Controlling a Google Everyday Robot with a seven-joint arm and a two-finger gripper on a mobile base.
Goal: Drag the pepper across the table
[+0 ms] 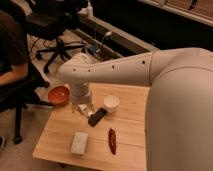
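Note:
The pepper (112,140) is a slender dark-red chili lying lengthwise on the light wood-plank table (60,132), near its front edge. My white arm reaches in from the right and ends at a wrist above the table's back left. My gripper (83,109) hangs below that wrist, just left of the black remote (97,116) and well up and left of the pepper, apart from it.
An orange-red bowl (59,95) sits at the table's back left corner. A white cup (111,103) stands behind the remote. A pale sponge block (79,142) lies at the front left. Office chairs (52,25) and a seated person (12,50) are to the left.

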